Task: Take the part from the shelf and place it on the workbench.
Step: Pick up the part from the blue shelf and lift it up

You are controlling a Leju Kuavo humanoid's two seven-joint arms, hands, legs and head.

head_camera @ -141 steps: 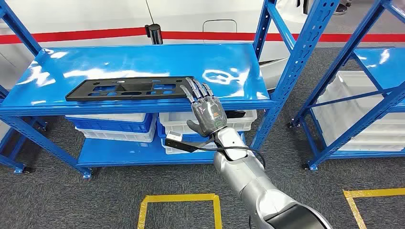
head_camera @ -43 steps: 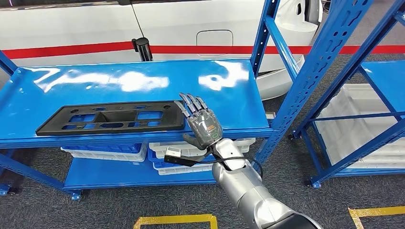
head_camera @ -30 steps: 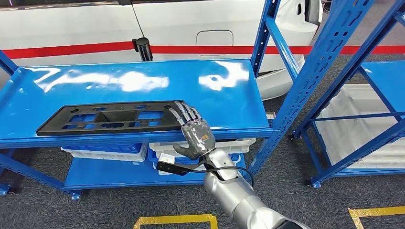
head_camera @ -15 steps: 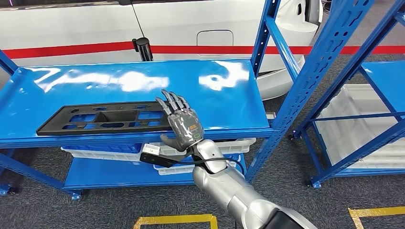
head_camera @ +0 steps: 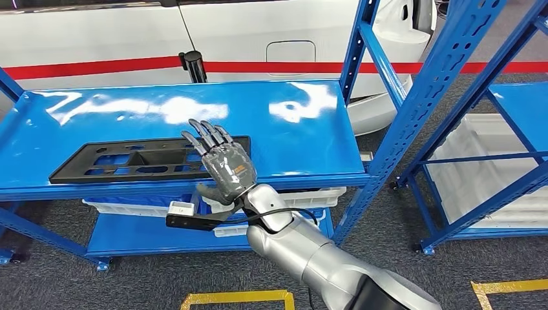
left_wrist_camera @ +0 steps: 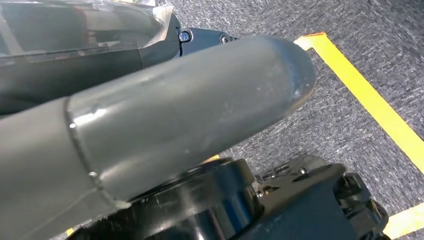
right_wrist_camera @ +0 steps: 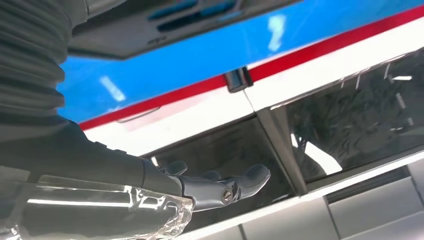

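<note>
Blue shelf (head_camera: 304, 123) carries the black perforated part (head_camera: 129, 159) near its front edge; the right hand (head_camera: 223, 165), fingers (head_camera: 201, 132) spread and holding nothing, hides the part's right end.

We see the right robot hand (head_camera: 223, 165) covering part of the black part (head_camera: 129, 160) near its right end, so contact cannot be told. The shelf (head_camera: 310, 139) hides most of the bins (head_camera: 304, 197) beneath.

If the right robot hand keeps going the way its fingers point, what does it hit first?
Probably the white car behind the blue shelf: the right robot hand is open, fingertips over the black part's right end. Whether they touch it already is unclear.
</note>
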